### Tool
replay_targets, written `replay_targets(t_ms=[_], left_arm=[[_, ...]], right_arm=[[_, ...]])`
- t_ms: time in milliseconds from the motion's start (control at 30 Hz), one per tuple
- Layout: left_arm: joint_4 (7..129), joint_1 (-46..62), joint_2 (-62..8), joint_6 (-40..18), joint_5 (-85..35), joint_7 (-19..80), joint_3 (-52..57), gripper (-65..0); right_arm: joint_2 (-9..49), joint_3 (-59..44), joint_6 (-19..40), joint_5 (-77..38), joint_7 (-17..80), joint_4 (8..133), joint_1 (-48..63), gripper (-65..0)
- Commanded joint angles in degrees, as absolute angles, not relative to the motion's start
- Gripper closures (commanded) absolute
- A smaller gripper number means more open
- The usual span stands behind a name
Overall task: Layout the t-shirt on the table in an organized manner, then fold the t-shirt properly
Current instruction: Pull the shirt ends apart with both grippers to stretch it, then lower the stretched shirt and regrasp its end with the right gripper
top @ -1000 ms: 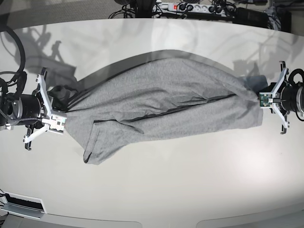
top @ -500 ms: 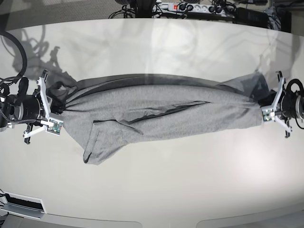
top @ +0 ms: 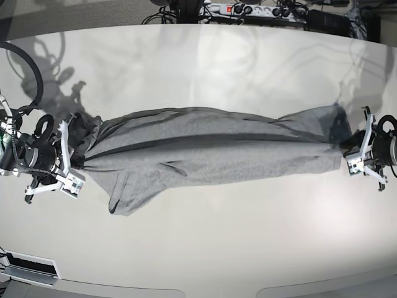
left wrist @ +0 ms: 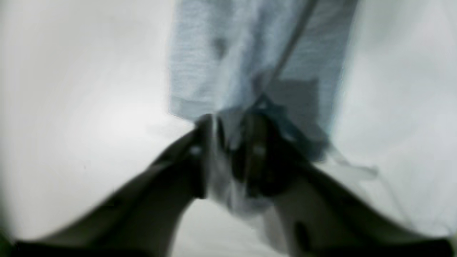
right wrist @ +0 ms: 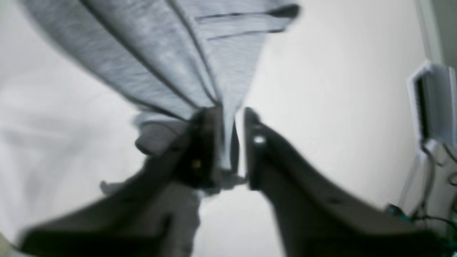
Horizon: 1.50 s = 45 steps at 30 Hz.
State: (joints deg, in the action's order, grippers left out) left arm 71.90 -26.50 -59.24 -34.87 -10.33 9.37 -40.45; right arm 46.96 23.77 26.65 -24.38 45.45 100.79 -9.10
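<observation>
Left gripper (left wrist: pixel 228 157): the two dark fingers (left wrist: pixel 200 157) stand slightly parted, with a bunch of grey cloth lying between them. The view is blurred, and whether the pads press the cloth or merely flank it cannot be told.

Right gripper (right wrist: pixel 228 142): its fingers (right wrist: pixel 203 150) are also slightly apart. A narrow gathered point of fabric runs down into the gap and lies against the left-hand finger in that view, while a sliver of light shows beside the other finger. A firm pinch cannot be confirmed.

The t-shirt (top: pixel 211 149) is held up off the table (top: pixel 205 248) at both ends as a long, narrow band stretched between the two grippers. It is heather-grey knit with lengthwise folds and a dark seam line along its upper half. One sleeve (top: pixel 127 192) juts from the band toward the near edge of the table, close to the right gripper. The end at the left gripper is gathered, with darker fabric showing. No lettering is visible.

The table is smooth, glossy and off-white, with reflections and arm shadows on its far half. Its far edge curves. Wide bare surface lies on both long sides of the shirt. Beyond each gripper, its arm runs to the side limit of the base view.

Past the far edge sits a power strip (top: pixel 248 9) amid dark cables. A white fixture (top: pixel 28 267) sits at the near corner on the right arm's side.
</observation>
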Motion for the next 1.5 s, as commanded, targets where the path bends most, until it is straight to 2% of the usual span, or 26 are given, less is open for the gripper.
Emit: replay_targets(t_ms=[0,100,300,367,433,467,567,700,800,867,1167,1333,1400,1467], left_arm=[[71.88,-28.01,-60.8,-32.25,-11.46,9.04,-39.62,-24.1],[71.83,-28.01,-60.77,-28.45,-12.78,10.79,-39.62,-33.3],[71.88,-28.6,-60.8,-26.55,-12.95,14.61,-39.62,-34.2],[71.88,-28.62,-60.86,-29.85,-14.96,16.36,-39.62,-34.2],[71.9,-28.6,-60.95,-38.33,-15.81,16.64,-39.62,-34.2],[71.9,-28.51,-60.95,-40.0,-15.81,16.64,-39.62,-34.2],[72.1,-27.75,-60.77,-40.0,-16.91,16.58,-39.66,-34.2],[72.14,-27.14,-60.29,-40.0,-17.45,16.6,-39.64,-34.2],[72.14,-26.35,-60.12,-40.0,-17.47,16.56,-39.64,-34.2],[72.14,-25.8,-59.96,-40.0,-17.5,16.53,-39.64,-34.2],[72.1,-24.45,-58.78,-40.0,-17.54,16.51,-39.64,-34.2],[72.1,-24.47,-57.47,-40.0,-18.17,16.56,-39.64,-34.2],[72.1,-24.47,-57.14,-40.0,-18.81,16.56,-39.64,-34.2],[72.1,-24.45,-57.01,-40.0,-19.16,16.58,-39.64,-34.2]], right_arm=[[48.12,22.98,25.96,-24.6,44.47,101.41,-10.52,-21.8],[48.12,22.98,25.91,-24.58,43.66,101.41,-10.5,-30.2],[48.12,22.98,24.43,-24.08,43.77,101.43,-10.66,-30.2],[48.12,22.98,26.39,-26.98,43.83,101.51,-10.66,-30.2],[47.99,22.98,30.76,-32.51,45.76,101.51,-10.5,-30.2],[47.7,22.98,32.91,-35.14,47.16,101.51,-10.35,-30.2],[45.76,23.0,35.44,-40.75,51.31,101.51,-9.69,-30.2],[42.46,23.0,34.65,-39.55,51.11,101.49,-7.29,-31.1],[39.44,23.0,33.78,-32.93,49.1,101.25,-4.16,-39.7],[37.87,23.0,31.46,-27.31,46.54,100.86,-2.24,-42.3],[33.41,23.0,23.0,-14.52,37.39,92.33,1.65,-42.1],[30.89,23.0,21.69,-12.95,36.36,88.84,1.43,-41.1],[30.52,23.0,18.7,-11.11,35.18,88.86,1.28,-36.6],[30.15,22.98,14.63,-7.42,34.17,88.86,1.28,-28.6]])
